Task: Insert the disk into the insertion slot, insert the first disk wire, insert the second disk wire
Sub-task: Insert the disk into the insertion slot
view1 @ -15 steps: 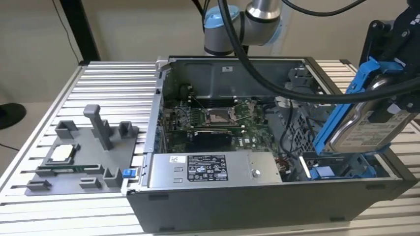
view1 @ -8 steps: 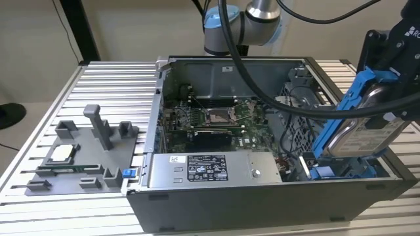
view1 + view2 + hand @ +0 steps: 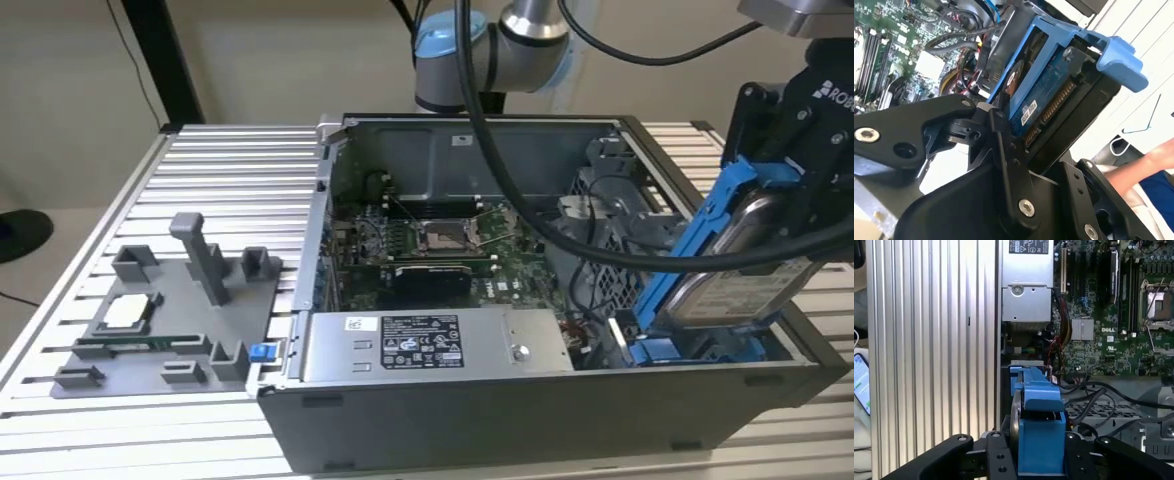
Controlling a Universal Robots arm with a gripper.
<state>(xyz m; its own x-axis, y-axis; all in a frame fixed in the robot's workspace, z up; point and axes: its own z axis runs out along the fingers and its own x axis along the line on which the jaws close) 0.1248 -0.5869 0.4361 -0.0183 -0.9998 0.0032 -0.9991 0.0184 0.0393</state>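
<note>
Clamping the disk [image 3: 741, 275] across its blue carrier, the gripper [image 3: 787, 205] holds it tilted. Its lower end is just above the slot [image 3: 674, 350] at the case [image 3: 534, 420] corner on the exterior view's right, and its upper end leans out over the wall. The metal drive is likely dense and stiff, its plastic frame slightly springy. The bare circuit board [image 3: 1051, 95] and connector look fragile, so the carrier's long rails seem the safe hold. Black cables [image 3: 587, 250] hang just beside it inboard, and the case wall sits close outboard. Open room lies above.
</note>
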